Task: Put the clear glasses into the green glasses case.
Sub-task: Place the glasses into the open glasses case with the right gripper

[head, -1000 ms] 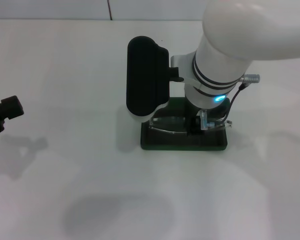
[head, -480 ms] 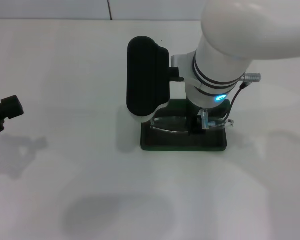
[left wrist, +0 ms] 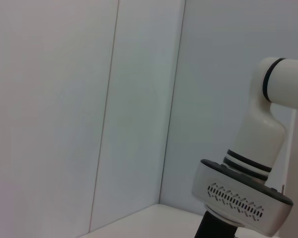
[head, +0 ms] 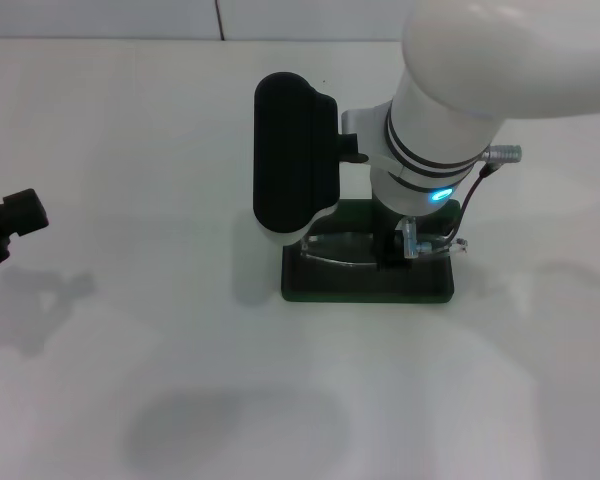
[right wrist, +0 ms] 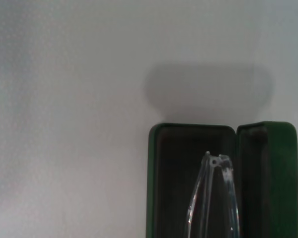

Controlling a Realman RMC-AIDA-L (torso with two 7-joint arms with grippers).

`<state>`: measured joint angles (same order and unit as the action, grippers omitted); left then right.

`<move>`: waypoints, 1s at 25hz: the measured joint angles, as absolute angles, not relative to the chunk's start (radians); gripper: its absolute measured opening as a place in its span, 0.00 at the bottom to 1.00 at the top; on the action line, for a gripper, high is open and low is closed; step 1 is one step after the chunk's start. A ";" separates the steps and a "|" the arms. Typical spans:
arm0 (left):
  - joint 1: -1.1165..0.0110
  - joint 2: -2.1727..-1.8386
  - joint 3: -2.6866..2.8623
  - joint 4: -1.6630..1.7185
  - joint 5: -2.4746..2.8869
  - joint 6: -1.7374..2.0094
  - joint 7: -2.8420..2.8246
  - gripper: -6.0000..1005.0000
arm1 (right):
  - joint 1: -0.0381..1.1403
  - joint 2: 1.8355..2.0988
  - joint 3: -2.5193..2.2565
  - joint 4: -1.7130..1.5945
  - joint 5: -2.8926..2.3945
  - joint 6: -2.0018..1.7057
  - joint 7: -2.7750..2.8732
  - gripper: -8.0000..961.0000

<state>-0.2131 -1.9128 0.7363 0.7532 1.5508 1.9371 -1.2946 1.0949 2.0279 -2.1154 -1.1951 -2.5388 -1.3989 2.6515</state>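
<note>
The right gripper [head: 405, 245] hangs low over the green glasses case [head: 368, 283], with its wrist and forearm covering most of the case's far half in the head view; its fingers are hidden behind the clear frame and the wrist body, so I cannot tell whether they clasp the clear glasses [head: 380, 252] or have let go. The left gripper [head: 5, 225] sits idle at the left edge of the white table [head: 130, 380], well apart from everything, and whether its fingers are spread cannot be told either.

Counted: one case, one pair of glasses, two arms.

Compared with the pictures from a second and half a second ago, nothing has visibly moved: the right arm, the glasses and the case all lie as they did.

The case stands open, its dark-lined tray flat on the table. In the right wrist view the tray [right wrist: 188, 183] and the lid beside it show side by side, and the folded clear arms of the glasses [right wrist: 213, 198] rise from within the tray's outline. The glasses sit in or just over the tray, one end jutting past its right rim in the head view
</note>
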 joint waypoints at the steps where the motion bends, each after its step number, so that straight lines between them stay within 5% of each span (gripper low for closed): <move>1: -0.213 -1.913 0.736 0.753 1.551 1.937 -1.295 0.05 | 1.095 2.028 -2.116 -1.195 -2.539 -1.399 2.650 0.12; 25: -0.213 -1.918 0.735 0.748 1.551 1.938 -1.295 0.05 | 1.087 2.028 -2.126 -1.199 -2.546 -1.414 2.669 0.16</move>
<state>-0.2132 -1.9177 0.7346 0.7484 1.5508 1.9383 -1.2947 1.0872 2.0279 -2.1261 -1.1986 -2.5457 -1.4142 2.6689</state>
